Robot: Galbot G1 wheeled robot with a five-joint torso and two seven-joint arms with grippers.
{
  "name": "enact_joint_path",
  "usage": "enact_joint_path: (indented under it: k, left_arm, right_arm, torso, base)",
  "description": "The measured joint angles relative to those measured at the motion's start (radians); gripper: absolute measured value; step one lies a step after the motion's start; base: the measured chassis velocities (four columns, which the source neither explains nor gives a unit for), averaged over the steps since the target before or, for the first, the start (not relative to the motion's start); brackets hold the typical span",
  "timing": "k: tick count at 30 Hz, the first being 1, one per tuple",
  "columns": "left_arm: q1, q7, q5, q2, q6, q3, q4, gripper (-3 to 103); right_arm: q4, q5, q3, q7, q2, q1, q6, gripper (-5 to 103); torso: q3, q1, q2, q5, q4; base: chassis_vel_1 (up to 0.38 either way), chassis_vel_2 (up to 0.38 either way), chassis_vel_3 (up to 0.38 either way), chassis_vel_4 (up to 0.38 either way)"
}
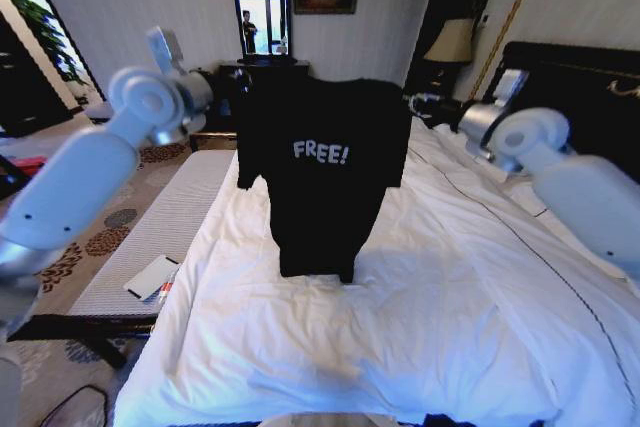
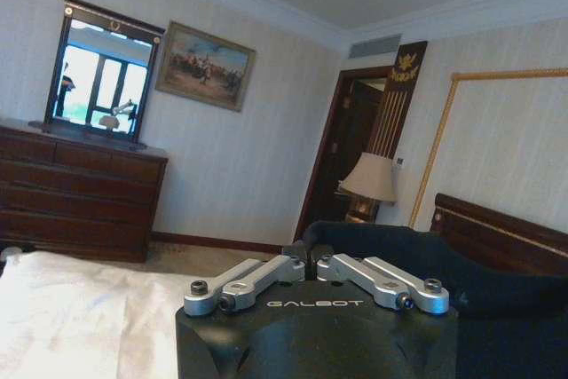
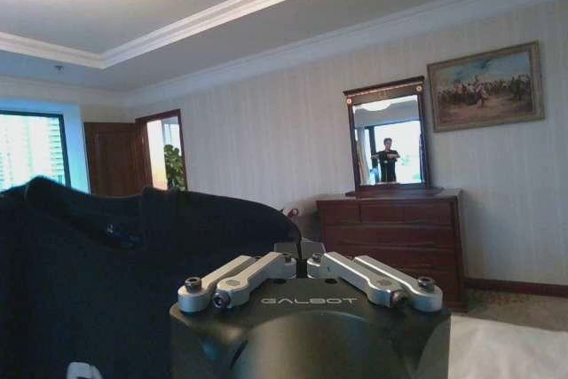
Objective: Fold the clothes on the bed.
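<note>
Above bed [image 1: 300, 347]: left gripper [image 2: 311, 265] and right gripper [image 3: 302, 252], both raised, fingers pinched on clothes [image 1: 325, 167] hanging between; lettering "FREE!".

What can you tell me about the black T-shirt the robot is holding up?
The black T-shirt looks like soft cotton, with short sleeves and white "FREE!" letters on its chest. It hangs spread out in the air above the bed, front facing the robot, its bottom hem drooping near the white duvet. The left tool pinches one shoulder and the right tool pinches the other, so the top edge stays stretched between them.
</note>
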Motion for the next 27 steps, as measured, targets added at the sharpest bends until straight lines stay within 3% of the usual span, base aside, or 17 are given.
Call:
enact_joint_path:
  k: [8,27]
  left_arm:
    - [-0.199,0.037,-0.031,-0.081,0.009,0.099,0.147,1]
    - [-0.204,0.049,-0.052,-0.063,0.011,0.114,0.138,1]
  right_arm:
    - [-0.126,-0.004,-0.113,-0.034,0.076,0.137,0.011,1]
    - [-0.230,-0.001,-0.183,-0.082,0.087,0.217,0.032,1]
  torso:
    - [0.000,0.000,0.000,0.0003,-0.0004]
    - [0.000,0.000,0.000,0.0001,-0.0001]
  base:
    - [0.000,0.000,0.000,0.000]
    - [0.000,0.000,0.000,0.000]
